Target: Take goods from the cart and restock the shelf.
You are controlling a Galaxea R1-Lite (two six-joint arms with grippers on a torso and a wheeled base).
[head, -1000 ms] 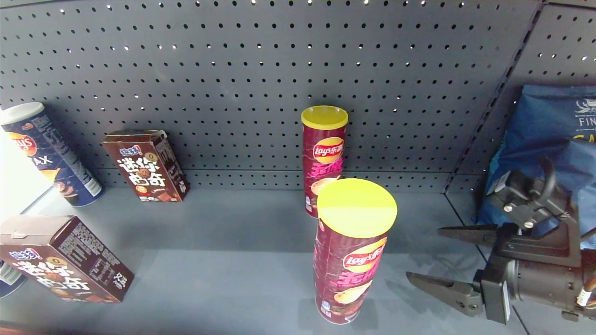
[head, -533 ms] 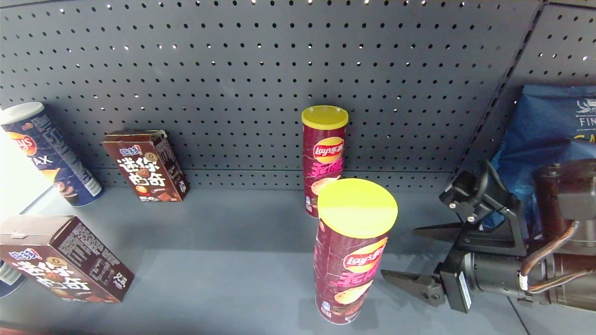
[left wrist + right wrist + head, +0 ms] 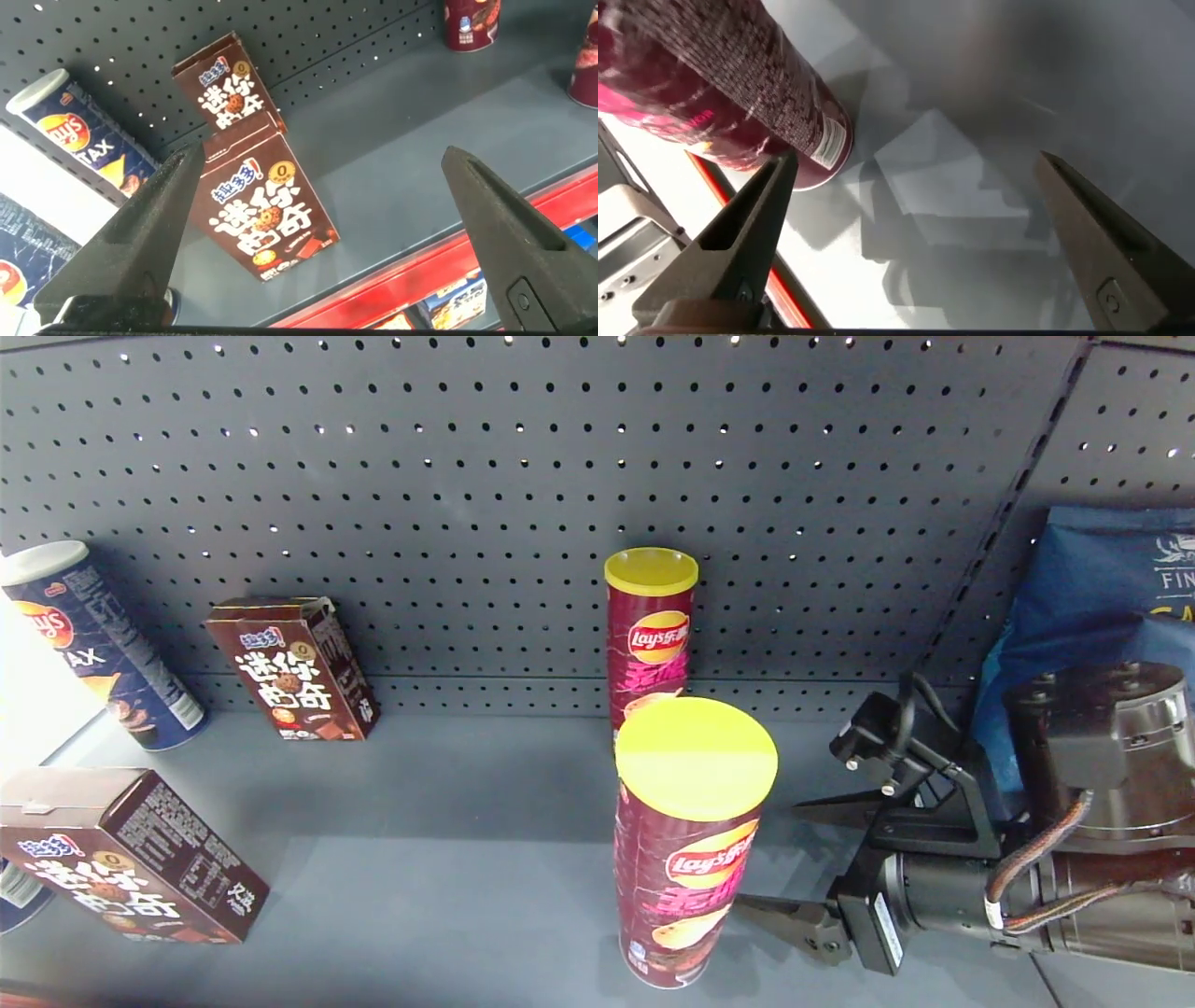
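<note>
Two maroon chips cans with yellow lids stand on the grey shelf [image 3: 448, 859]. The back can [image 3: 651, 635] is against the pegboard, and the front can [image 3: 686, 868] is near the shelf's front edge. My right gripper [image 3: 767, 855] is open just right of the front can, its lower fingertip at the can's side. The right wrist view shows that can [image 3: 738, 75] beside the open right gripper [image 3: 917, 159]. My left gripper [image 3: 320, 154] hangs open in front of a brown biscuit box [image 3: 266, 219].
On the shelf's left are two brown boxes [image 3: 294, 667] [image 3: 121, 859] and a blue chips can [image 3: 93, 644]. A blue bag [image 3: 1092, 597] fills the right bay past a seam. A red strip [image 3: 420, 271] runs along the shelf's front edge.
My right gripper has moved left, up to the front can. The front can has shifted a little to the left.
</note>
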